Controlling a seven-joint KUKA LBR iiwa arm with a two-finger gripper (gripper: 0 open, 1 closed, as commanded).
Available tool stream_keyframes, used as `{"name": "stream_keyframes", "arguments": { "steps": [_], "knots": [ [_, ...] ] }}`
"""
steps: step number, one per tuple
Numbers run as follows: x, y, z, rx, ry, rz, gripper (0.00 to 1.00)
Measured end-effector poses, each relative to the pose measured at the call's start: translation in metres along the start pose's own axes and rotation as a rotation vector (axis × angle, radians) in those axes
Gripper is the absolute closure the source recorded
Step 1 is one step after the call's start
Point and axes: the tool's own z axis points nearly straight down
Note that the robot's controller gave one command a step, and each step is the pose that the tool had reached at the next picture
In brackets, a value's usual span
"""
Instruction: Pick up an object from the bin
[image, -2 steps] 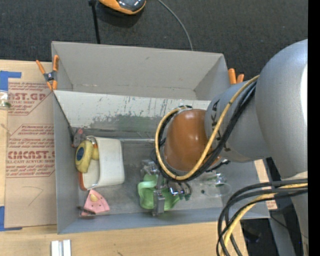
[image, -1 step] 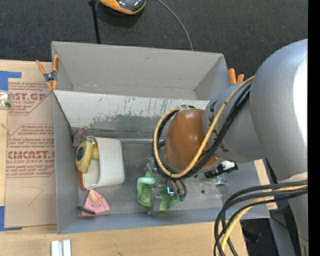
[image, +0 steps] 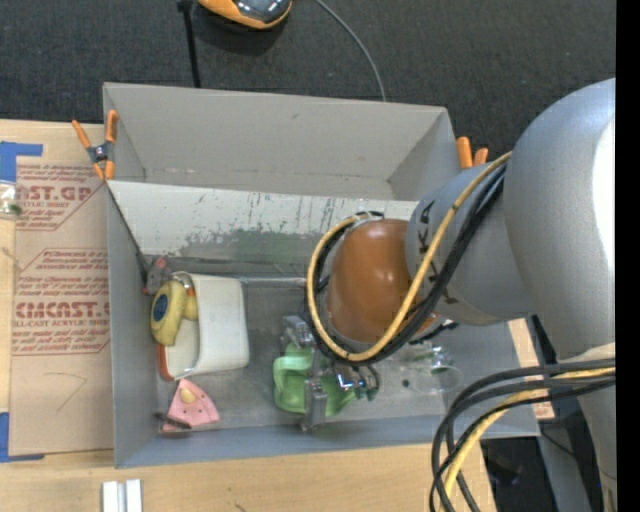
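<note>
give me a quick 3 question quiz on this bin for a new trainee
1. Multiple choice: what colour is the thing nearest the gripper? A pink, B green, C yellow.
2. True or false: the white block lies in the right half of the bin.
3. Fill in: the pink wedge lies near the view's lower ____ corner of the bin.
Key: 1 B, the green object. 2 false. 3 left.

The arm's brown wrist cover (image: 365, 280) hides much of the bin (image: 260, 150) floor on the right. The gripper (image: 320, 395) covers part of a green thing (image: 290, 385); the clear bits (image: 432, 362) beside it are too small to name.
</note>
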Motion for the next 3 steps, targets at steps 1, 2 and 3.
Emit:
{"name": "stream_keyframes", "arguments": {
  "steps": [1,2,3],
  "knots": [
    [0.003,-0.001,0.008,-0.003,0.0,0.167,0.0],
    [0.001,-0.006,0.01,-0.001,0.002,0.231,0.0],
    [0.0,-0.011,0.01,-0.003,-0.007,-0.041,0.0]
  ]
}}
